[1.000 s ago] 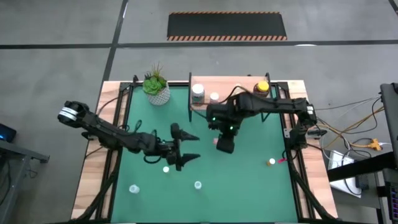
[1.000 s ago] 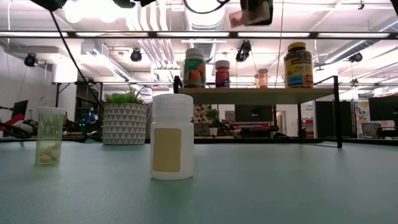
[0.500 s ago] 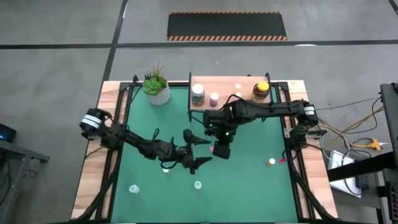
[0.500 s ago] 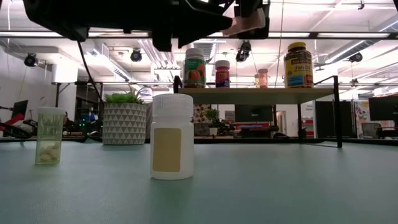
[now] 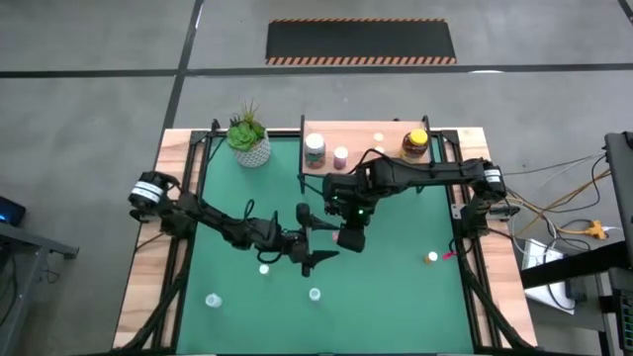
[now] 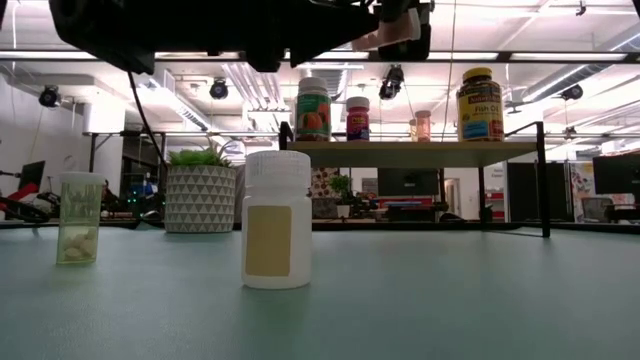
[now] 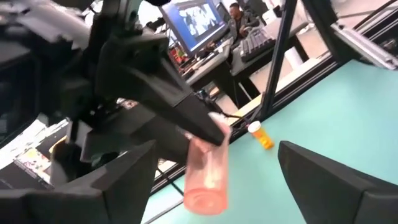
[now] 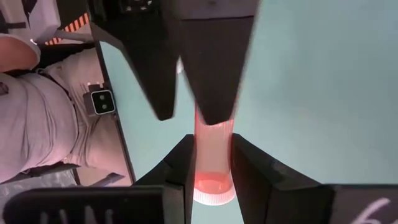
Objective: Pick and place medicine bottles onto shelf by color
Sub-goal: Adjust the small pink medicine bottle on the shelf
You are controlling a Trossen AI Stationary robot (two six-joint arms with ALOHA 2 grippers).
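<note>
Judging by the centre of the high view, a handover is in hand: the pink bottle [image 7: 206, 171] is clamped in the right gripper [image 5: 351, 235], while the left gripper [image 5: 315, 237] gapes wide around it, empty. Closing is called for next.

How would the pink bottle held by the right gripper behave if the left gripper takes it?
The pink bottle looks like smooth, thin, see-through plastic, so it is probably light and may slip. It is a slim cylinder, so it would likely roll if dropped. The right gripper clamps it; the left gripper stands open beside it.
</note>
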